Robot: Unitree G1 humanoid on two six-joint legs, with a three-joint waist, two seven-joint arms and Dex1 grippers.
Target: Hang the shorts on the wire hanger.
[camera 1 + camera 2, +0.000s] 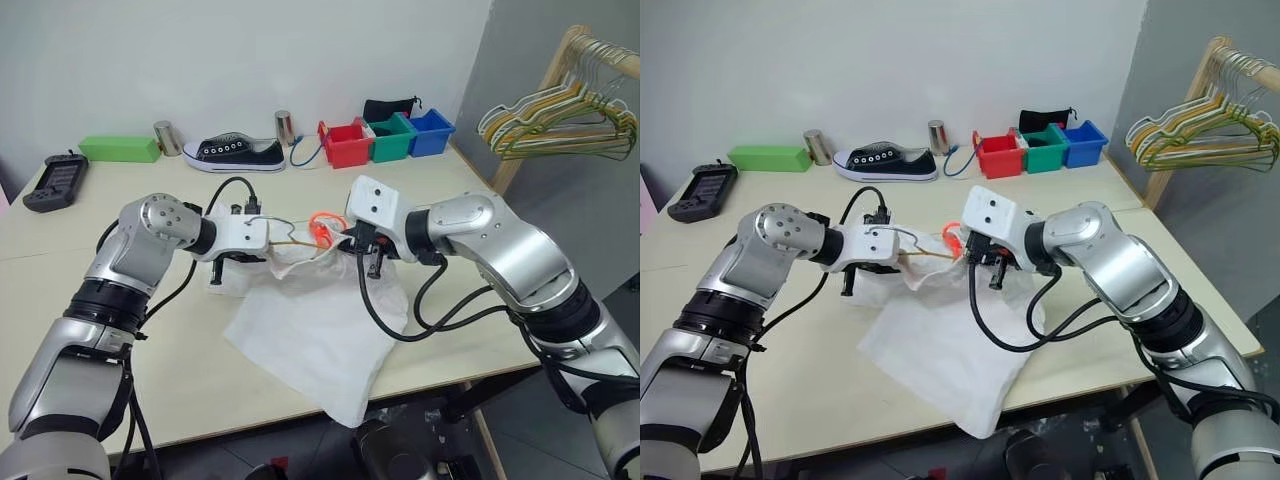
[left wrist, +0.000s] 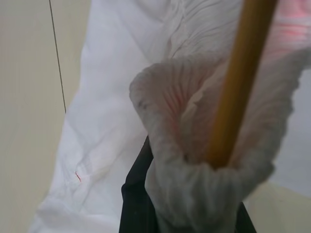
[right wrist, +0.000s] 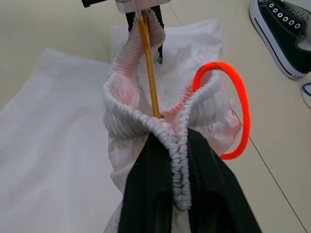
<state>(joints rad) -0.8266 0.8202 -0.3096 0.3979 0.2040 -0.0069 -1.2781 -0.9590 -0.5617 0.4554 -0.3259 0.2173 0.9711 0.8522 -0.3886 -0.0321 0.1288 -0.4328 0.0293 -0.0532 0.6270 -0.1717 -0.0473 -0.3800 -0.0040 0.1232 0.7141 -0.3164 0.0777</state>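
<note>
The white shorts (image 1: 310, 330) lie on the table, their gathered waistband lifted and stretched between my two grippers. My left gripper (image 1: 266, 245) is shut on one end of the waistband (image 2: 194, 160). The thin yellow-tan wire hanger (image 3: 149, 73) runs out of that same grip and into the waistband opening. My right gripper (image 3: 175, 141) has the other end of the band pinched between its black fingers (image 3: 146, 194). The neon-orange drawstring (image 3: 238, 111) loops out beside it. Most of the hanger is hidden by cloth and grippers.
A leg of the shorts hangs over the table's front edge (image 1: 200, 425). At the back stand a black sneaker (image 1: 235, 152), red (image 1: 345, 145), green (image 1: 390, 138) and blue (image 1: 432, 132) bins, two metal cans (image 1: 166, 138), a green box (image 1: 120, 148) and a black device (image 1: 57, 181). A rack with a bunch of hangers (image 1: 560, 115) is at the right.
</note>
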